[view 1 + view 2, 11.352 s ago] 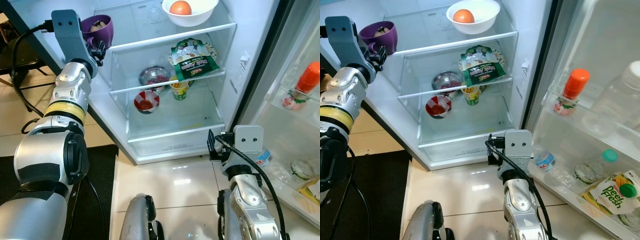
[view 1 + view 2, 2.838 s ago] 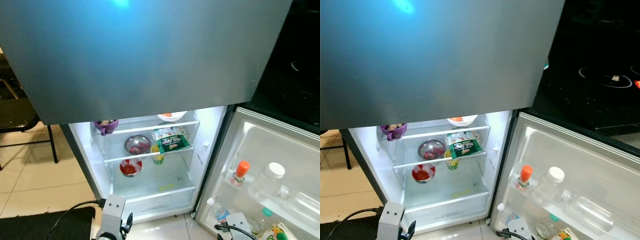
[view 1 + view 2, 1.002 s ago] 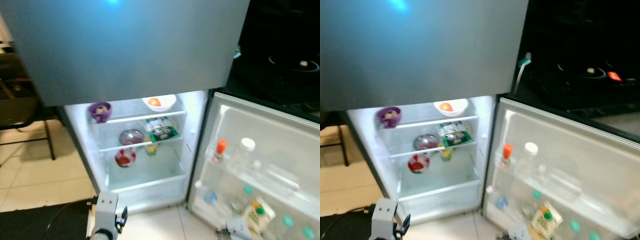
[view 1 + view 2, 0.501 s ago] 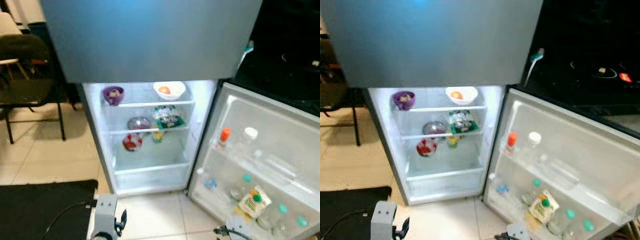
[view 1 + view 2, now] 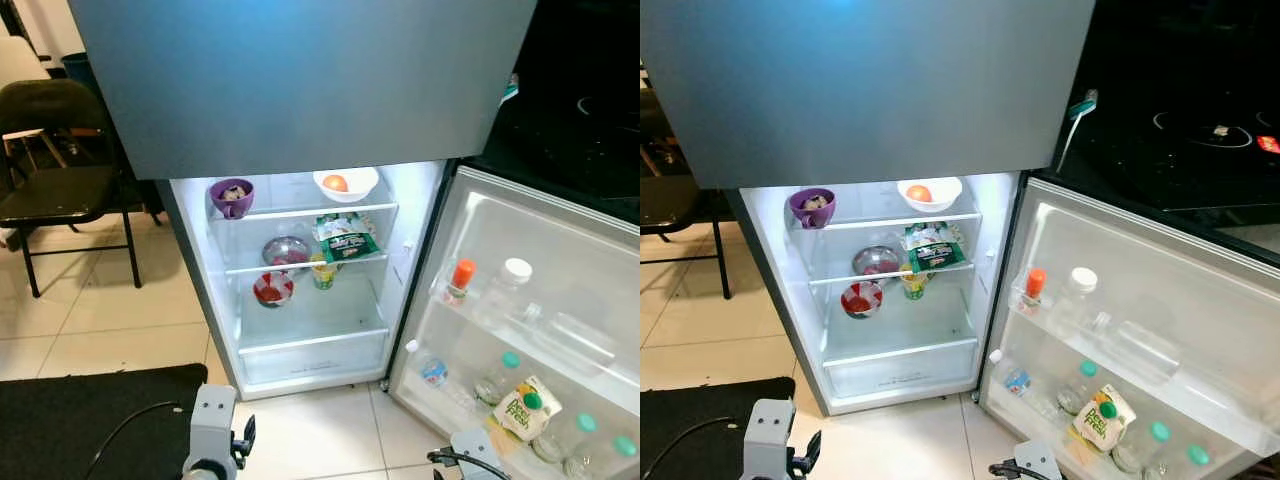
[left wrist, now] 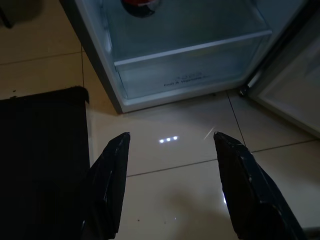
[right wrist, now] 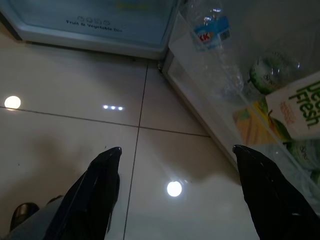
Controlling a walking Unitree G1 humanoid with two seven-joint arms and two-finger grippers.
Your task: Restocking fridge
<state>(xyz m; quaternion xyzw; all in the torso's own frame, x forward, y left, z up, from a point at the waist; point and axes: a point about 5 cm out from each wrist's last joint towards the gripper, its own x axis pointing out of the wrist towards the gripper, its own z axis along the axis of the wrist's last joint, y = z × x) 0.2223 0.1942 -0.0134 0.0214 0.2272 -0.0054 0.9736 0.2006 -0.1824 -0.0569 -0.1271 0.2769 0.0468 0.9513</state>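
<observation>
Nearest you, low over the tiled floor (image 6: 175, 180): the left gripper (image 6: 170, 145), fingers spread wide and holding nothing, aimed at the foot of the fridge (image 5: 300, 90); a black mat (image 5: 90, 415) lies beside it on your left. The right gripper (image 7: 175, 150), likewise spread wide and empty, hangs above the tiles just in front of the open door's lowest rack.

Next, that fridge door (image 5: 540, 300), swung open on your right. Lower rack: a water bottle (image 7: 212, 25), a juice carton (image 5: 523, 410) with a green cap, and several green-capped bottles. Upper rack: an orange-capped bottle (image 5: 459, 280) and a white-capped clear bottle (image 5: 505, 285) just beside it.

Then the lit fridge compartment. At the bottom, a clear drawer (image 5: 315, 355). Above it, a red-and-white bowl (image 5: 273, 289), a steel bowl and a small yellow cup (image 5: 322, 273). On the middle shelf, a green packet (image 5: 346, 240). On the top shelf, a purple cup (image 5: 231, 196) at the left and a white bowl (image 5: 346, 184) holding an orange fruit.

Farthest, on your left, a dark chair (image 5: 55, 150) stands on the tiles.
</observation>
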